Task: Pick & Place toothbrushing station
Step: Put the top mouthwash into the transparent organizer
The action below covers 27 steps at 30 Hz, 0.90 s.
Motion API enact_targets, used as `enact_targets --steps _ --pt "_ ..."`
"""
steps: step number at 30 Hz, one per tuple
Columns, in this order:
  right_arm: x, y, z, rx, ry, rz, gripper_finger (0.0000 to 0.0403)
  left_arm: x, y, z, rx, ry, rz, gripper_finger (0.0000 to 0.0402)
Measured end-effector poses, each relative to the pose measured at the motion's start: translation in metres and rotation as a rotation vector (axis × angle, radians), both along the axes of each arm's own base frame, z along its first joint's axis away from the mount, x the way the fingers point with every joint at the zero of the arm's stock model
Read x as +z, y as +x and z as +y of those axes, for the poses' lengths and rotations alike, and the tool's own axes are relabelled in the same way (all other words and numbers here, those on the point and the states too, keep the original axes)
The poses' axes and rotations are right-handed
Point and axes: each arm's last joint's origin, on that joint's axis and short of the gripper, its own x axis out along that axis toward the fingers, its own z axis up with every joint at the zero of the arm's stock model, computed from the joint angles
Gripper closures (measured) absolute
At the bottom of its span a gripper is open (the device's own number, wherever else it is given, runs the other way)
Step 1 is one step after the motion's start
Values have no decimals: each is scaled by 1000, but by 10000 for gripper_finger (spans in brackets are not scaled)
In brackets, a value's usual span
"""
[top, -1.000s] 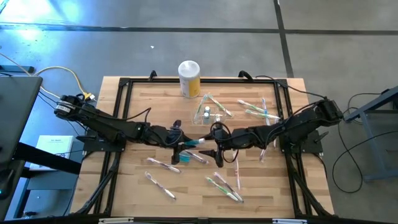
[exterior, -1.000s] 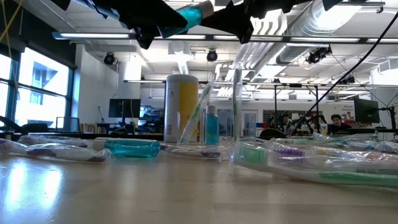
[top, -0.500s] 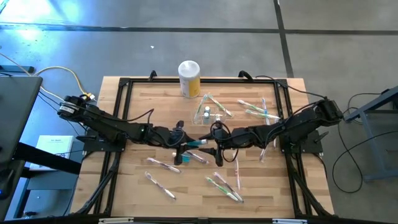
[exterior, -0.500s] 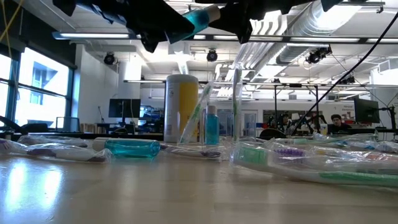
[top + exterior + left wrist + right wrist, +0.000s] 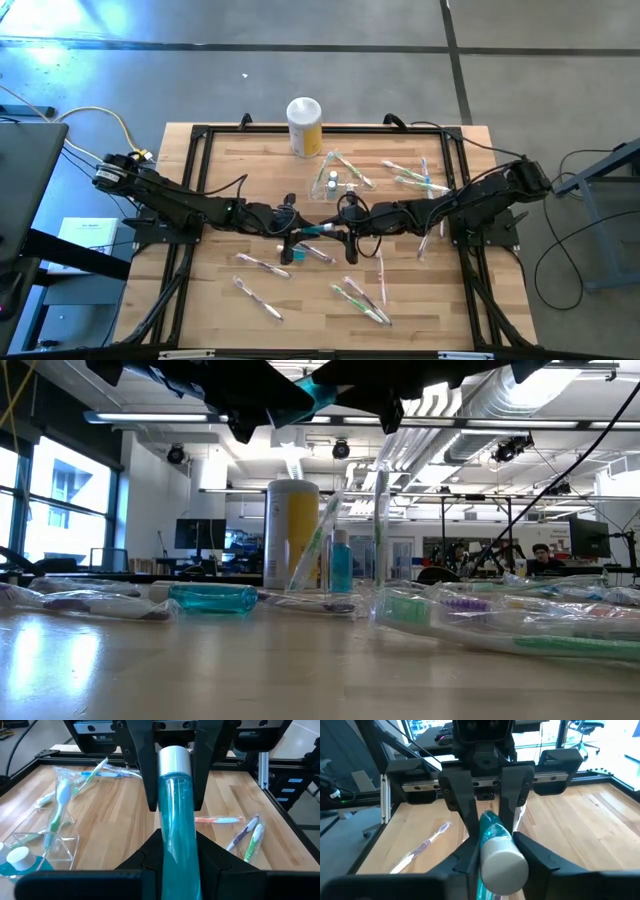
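Above the middle of the wooden table (image 5: 230, 300), both grippers meet around one teal tube (image 5: 177, 830), a smooth, see-through cylinder with a silver cap. The left gripper (image 5: 298, 240) is clamped on the tube's body. The right gripper (image 5: 343, 235), whose fingers stood wide apart a second ago, has now closed them on the capped end, so both arms hold it; this looks like a handover in mid-air. The toothbrushing station (image 5: 333, 181), a small clear plastic box holder with a brush and small bottle in it, stands on the table just behind the grippers, in front of the yellow canister (image 5: 305, 127). Wrapped toothbrushes (image 5: 362, 298) lie scattered on the planks.
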Motion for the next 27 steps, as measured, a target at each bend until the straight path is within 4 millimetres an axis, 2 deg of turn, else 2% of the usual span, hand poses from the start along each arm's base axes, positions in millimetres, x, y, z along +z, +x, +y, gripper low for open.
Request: enact_targets --steps 19,27 --pt "-7 -4 6 -8 -44 76 318 2 0 0 -6 39 -19 241" --pt "-13 -7 9 -29 -62 134 318 0 0 0 -5 33 -3 178"
